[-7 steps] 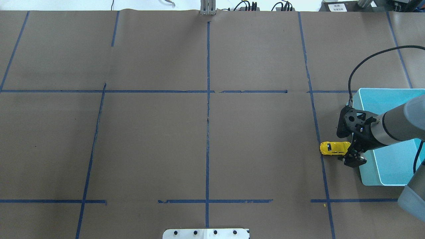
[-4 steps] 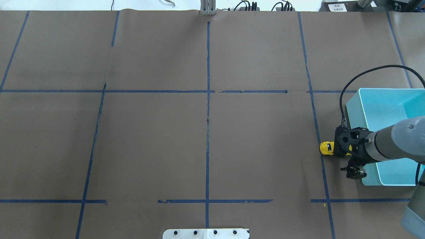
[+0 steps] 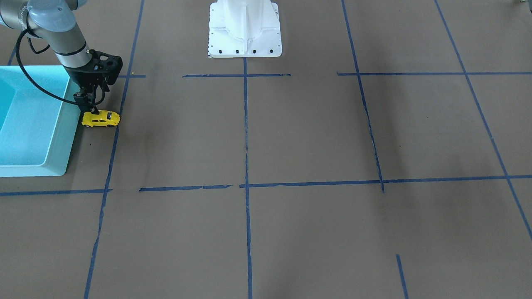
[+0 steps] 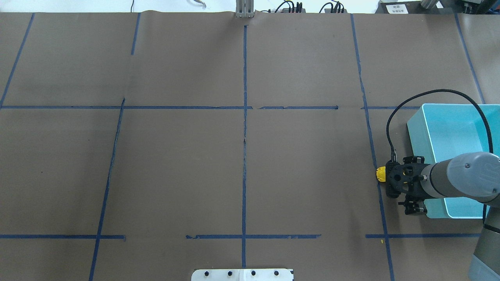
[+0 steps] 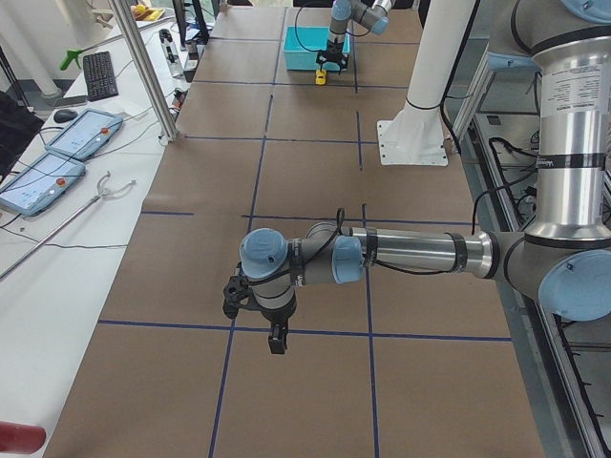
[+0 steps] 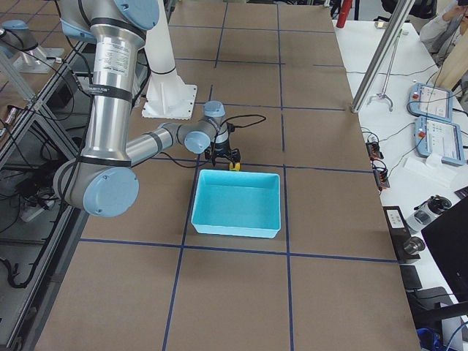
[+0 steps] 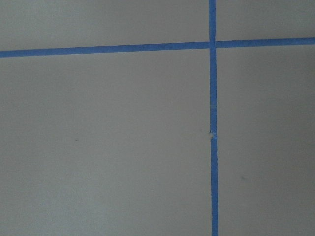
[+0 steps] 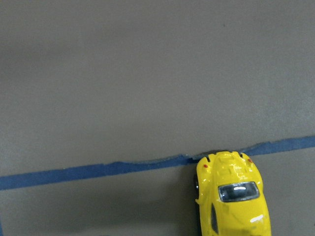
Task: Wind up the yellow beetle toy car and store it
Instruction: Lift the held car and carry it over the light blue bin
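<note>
Yellow beetle toy car (image 3: 101, 119) sits beside the bin (image 3: 62, 137); right gripper (image 3: 89, 109) hangs over it, seemingly to grasp; jaws wide open.

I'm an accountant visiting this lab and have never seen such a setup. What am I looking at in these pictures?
It is a robot with two arms on a white pedestal, working over a table covered in brown paper with blue tape lines. Several cameras caught the same moment: one over the robot's shoulders, one facing it, one at each table end, one on each wrist. The right gripper hangs just over a yellow beetle toy car, which sits on the table beside a light blue bin; the right wrist camera looks down on that car. The gripper is open and does not grip it yet. The left gripper hovers over the paper far from the car; its wrist camera shows only paper and tape.
</note>
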